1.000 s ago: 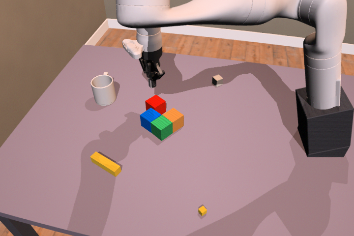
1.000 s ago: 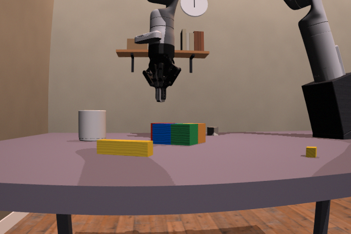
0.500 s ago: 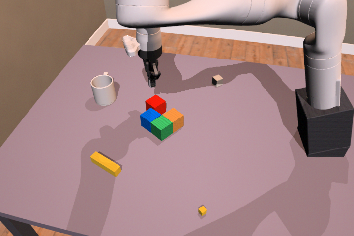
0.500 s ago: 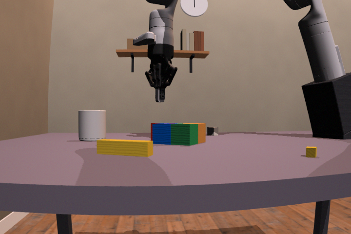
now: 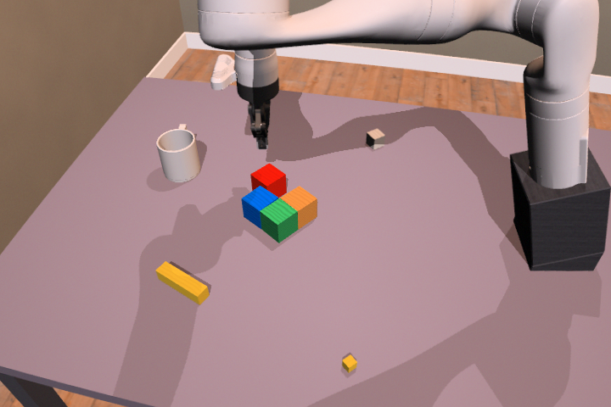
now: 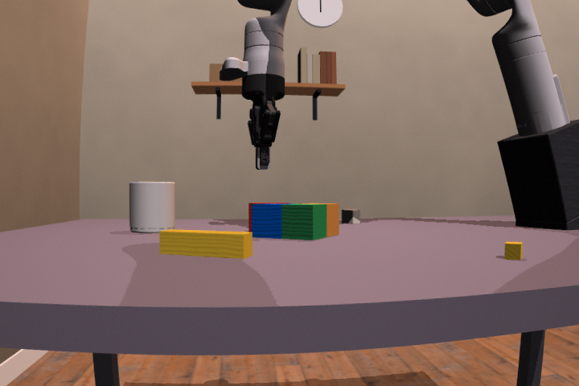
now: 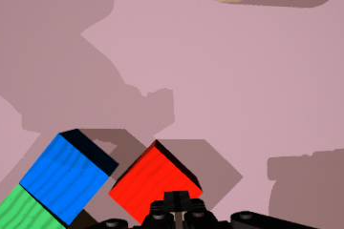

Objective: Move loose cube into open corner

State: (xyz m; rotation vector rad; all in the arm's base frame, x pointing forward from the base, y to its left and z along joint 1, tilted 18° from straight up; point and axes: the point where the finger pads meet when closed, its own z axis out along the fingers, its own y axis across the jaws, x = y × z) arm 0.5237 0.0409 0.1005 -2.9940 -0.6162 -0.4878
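Note:
The loose red cube [image 5: 268,178] [image 7: 153,183] stands behind the blue cube [image 5: 259,203] [image 6: 266,221] [image 7: 64,178], with a gap between them in the wrist view. The green cube [image 5: 278,220] [image 6: 304,222] [image 7: 24,210] touches the blue cube and the orange cube [image 5: 300,207] [image 6: 332,219]. These three form an L, its open corner on the red cube's side. In the exterior view the red cube is mostly hidden behind the blue one. My gripper [image 5: 262,145] [image 6: 262,167] [image 7: 177,207] is shut and empty, above the table and behind the red cube in the top view.
A white mug [image 5: 180,160] [image 6: 151,207] stands left of the cubes. A yellow bar [image 5: 182,281] [image 6: 203,244] lies at the front left. A small yellow cube [image 5: 349,363] [image 6: 513,250] lies at the front right. A small beige block [image 5: 375,138] [image 6: 351,215] lies behind the cubes to the right.

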